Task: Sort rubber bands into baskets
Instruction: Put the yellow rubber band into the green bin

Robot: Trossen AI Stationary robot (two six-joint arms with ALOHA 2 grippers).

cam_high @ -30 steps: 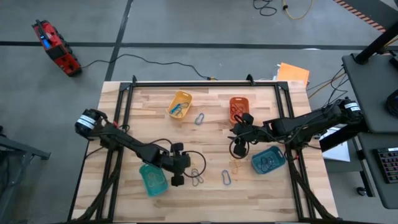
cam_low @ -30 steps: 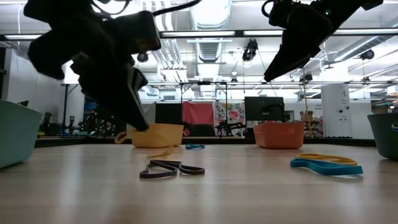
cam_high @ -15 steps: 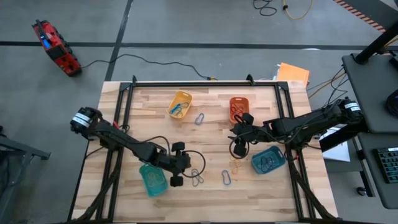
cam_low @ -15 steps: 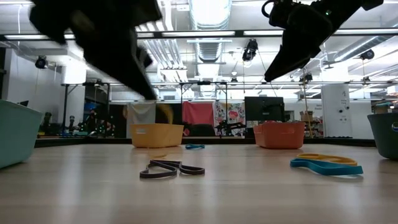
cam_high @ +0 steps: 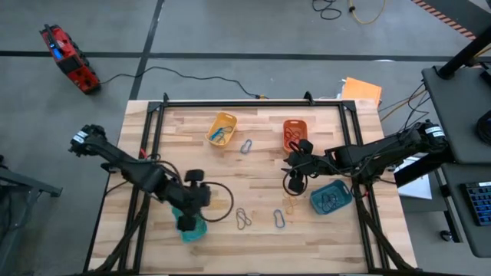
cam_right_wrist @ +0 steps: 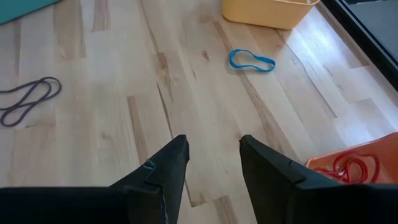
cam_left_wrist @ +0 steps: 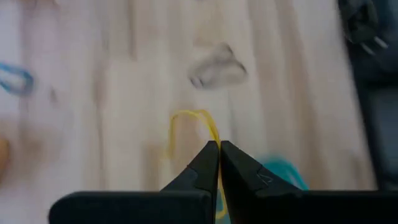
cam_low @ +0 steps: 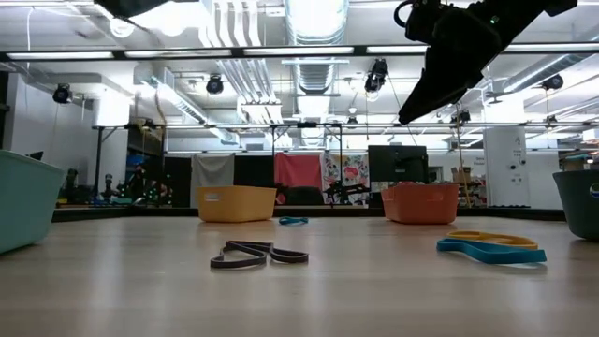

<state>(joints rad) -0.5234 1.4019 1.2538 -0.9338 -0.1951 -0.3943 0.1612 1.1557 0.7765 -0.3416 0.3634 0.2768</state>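
Holding a yellow rubber band (cam_left_wrist: 198, 127) pinched in its clenched fingertips, the left hand (cam_high: 186, 222) hangs over the teal basket (cam_high: 193, 228) near the surface's front-left corner.
Right hand (cam_high: 292, 182) waits released and empty above mid-surface, between the orange basket (cam_high: 294, 132) and blue-teal basket (cam_high: 331, 198); a grey band (cam_high: 243, 218) lies near the front edge.

The middle of the surface (cam_high: 261, 172) lies open between the arms. Near the front, a grey band (cam_high: 243, 218), a blue band (cam_high: 279, 218) and the blue-teal basket (cam_high: 331, 198) block the right; the teal-green basket (cam_high: 196, 230) blocks the left.
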